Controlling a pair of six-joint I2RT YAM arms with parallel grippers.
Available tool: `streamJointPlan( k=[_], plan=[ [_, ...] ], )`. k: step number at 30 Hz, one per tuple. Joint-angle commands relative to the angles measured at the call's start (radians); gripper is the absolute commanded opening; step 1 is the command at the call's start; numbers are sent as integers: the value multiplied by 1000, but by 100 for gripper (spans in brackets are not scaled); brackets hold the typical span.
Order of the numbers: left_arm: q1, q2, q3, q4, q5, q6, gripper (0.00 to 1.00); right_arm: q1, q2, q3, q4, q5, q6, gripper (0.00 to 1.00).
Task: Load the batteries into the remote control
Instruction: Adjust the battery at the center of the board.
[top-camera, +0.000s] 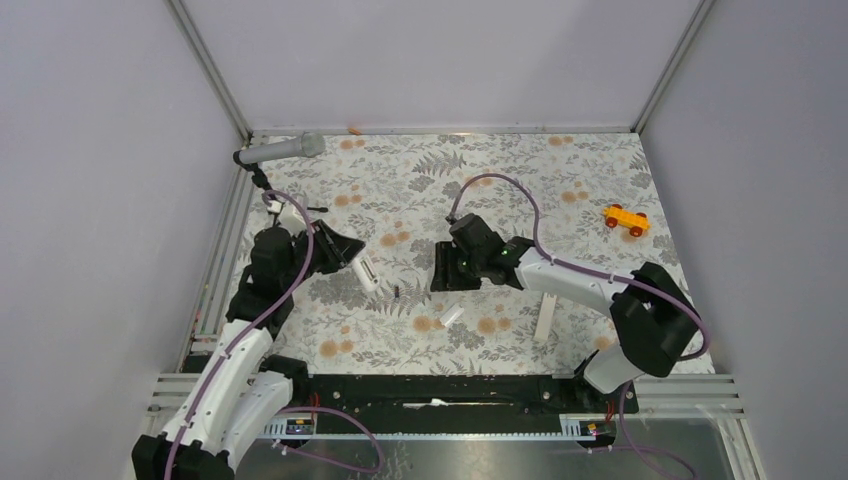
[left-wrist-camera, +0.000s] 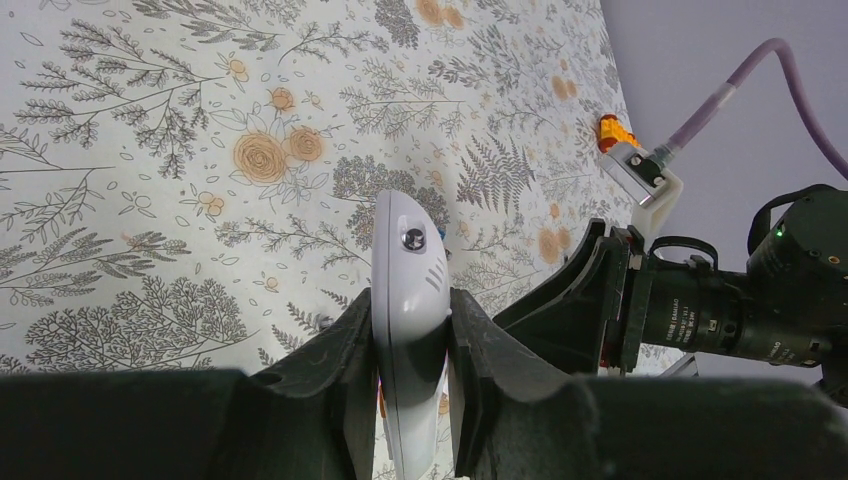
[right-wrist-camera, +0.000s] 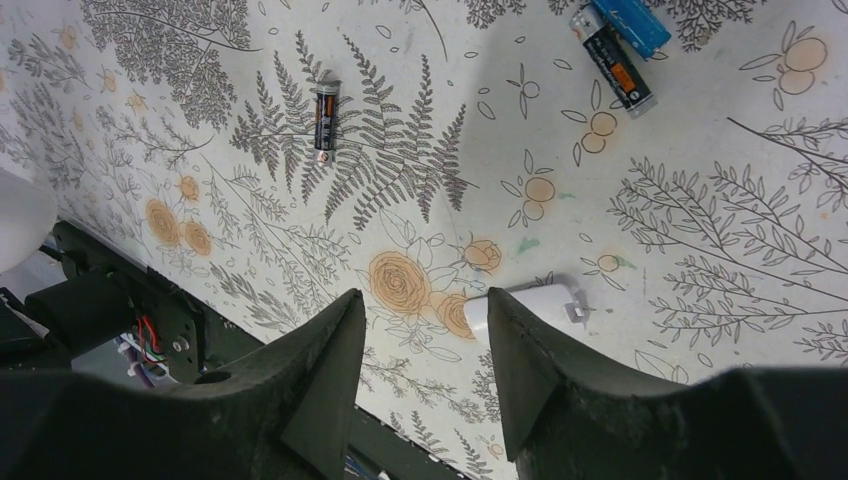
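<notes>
Inside the grip of the left tool (left-wrist-camera: 411, 305), the remote control (left-wrist-camera: 405, 240).

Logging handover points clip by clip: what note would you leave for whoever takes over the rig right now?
Left end effector: shut on the remote control, gripped edge-on.
Right end effector: open, empty, above the floral cloth.
Batteries: all on the cloth; a lone battery, and a blue battery beside a black-and-orange battery farther off.
Done: remote grasped.
To do: pick up batteries, load them.
</notes>
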Motion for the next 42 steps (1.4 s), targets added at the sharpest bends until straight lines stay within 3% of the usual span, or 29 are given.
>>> streamJointPlan(
  k=[1, 15, 23, 28, 37, 42],
  plan=[
    [3, -39, 14, 21, -23, 29, 0, 29, 36, 71, 7, -8, 25, 54],
    [3, -242, 77, -235, -455, 71, 0, 177, 390, 472, -241, 176, 42, 52],
    [3, -273, 85, -279, -473, 82, 0, 240, 618, 749, -460, 371, 35, 55],
    [3, -286, 79, -285, -472, 80, 0, 240, 644, 755, -491, 494, 43, 55],
    [3, -288, 69, -280, -465, 69, 0, 240, 659, 727, -507, 525, 57, 52],
    [3, -291, 59, -274, -456, 56, 0, 237, 604, 647, -418, 480, 30, 38]
  ],
)
